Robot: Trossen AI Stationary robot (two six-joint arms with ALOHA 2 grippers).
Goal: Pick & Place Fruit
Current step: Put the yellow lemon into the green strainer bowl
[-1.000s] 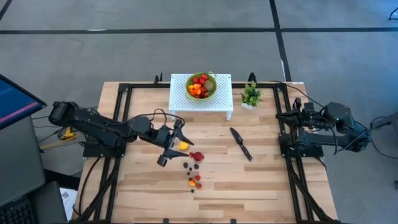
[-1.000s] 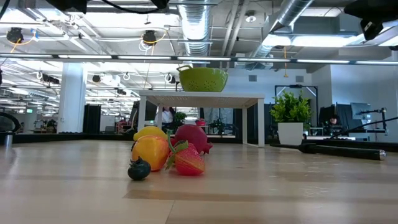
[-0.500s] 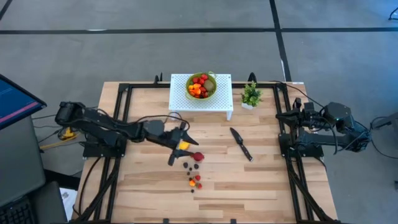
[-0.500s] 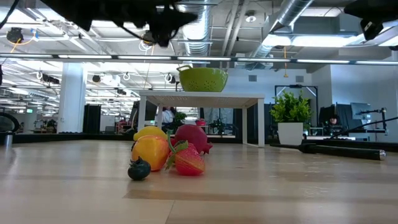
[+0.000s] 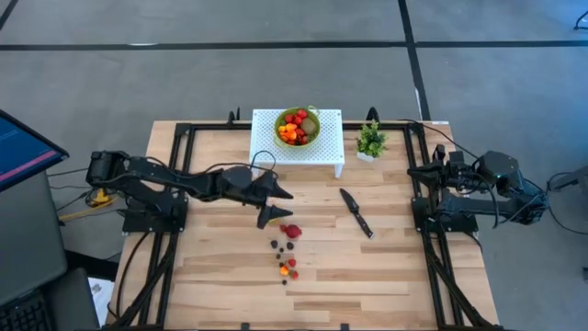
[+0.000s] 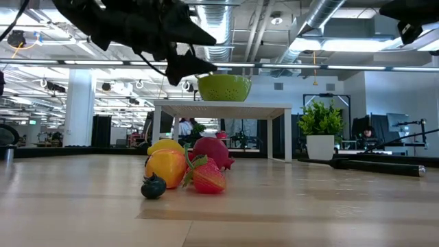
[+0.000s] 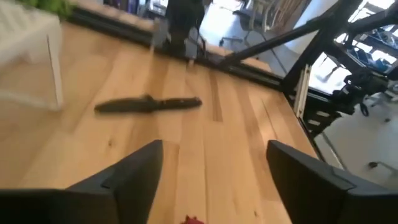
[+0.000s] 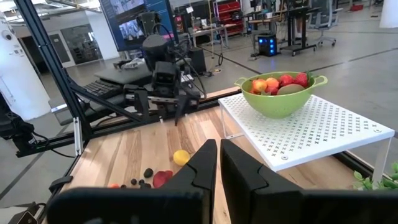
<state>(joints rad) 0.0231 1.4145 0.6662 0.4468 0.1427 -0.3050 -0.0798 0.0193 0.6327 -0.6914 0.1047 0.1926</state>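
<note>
While most of the job looks done at the far end, a share of it is left near the front: taking 12 o'clock as the table's far edge in the high view, a loose scatter of small fruit (image 5: pixel 288 265), red, orange and dark, lies just off the table's centre toward 6 o'clock. A bigger red piece (image 5: pixel 291 231) sits at the far end of that scatter, and a yellow one (image 8: pixel 181 157) lies just beside it. The left gripper (image 5: pixel 276 207) hangs over this far end of the scatter, at about 10 o'clock from the red piece, its fingers spread wide with nothing between them. I judge no pickup is under way yet. The knife (image 5: pixel 356 212) lies at 3 o'clock from centre, untouched. Out at 3 o'clock, by the table's edge, the right gripper (image 8: pixel 217 152) waits with its fingers pressed together, holding nothing. Farthest off, at 12 o'clock, the green bowl (image 5: pixel 315 118) stands on the white stand (image 5: pixel 326 154), already filled with red and orange fruit and 1 brown-green piece. By my estimate the bowl holds about as much as lies loose.
</note>
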